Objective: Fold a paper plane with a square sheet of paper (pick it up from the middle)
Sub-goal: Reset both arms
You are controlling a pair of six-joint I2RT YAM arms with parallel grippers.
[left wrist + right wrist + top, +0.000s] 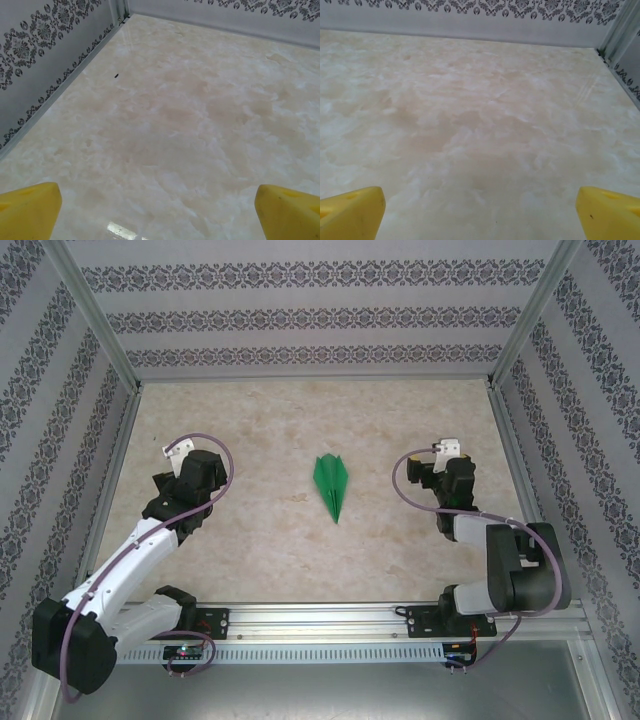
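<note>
Paper plane, bright green, a slim folded dart with a long centre crease [331,487]: flat at mid-table, nose toward the near edge, touched by nothing; judged finished and set where both arms reach equally.
Left gripper, black two-finger claw [178,452]: left of the dart and well apart, aimed toward the far-left corner; yellow fingers [27,210] spread wide, nothing between them but stone-patterned surface; probably held off so the thin folds stay uncrushed.
Tabletop, cream marbled slab [250,550]: carrying the dart on its centre line, between the two arms, away from the patterned walls.
Right gripper, matching black claw [447,452]: right of the dart and well apart, mirroring its partner, facing the far wall; yellow fingers [610,212] spread wide, pinching nothing.
Task standing: folding judged done, no flat square sheet in sight.
Risk ahead: light paper, apt to slide or buckle under any careless touch; gentle pinch at the middle advised if lifted.
</note>
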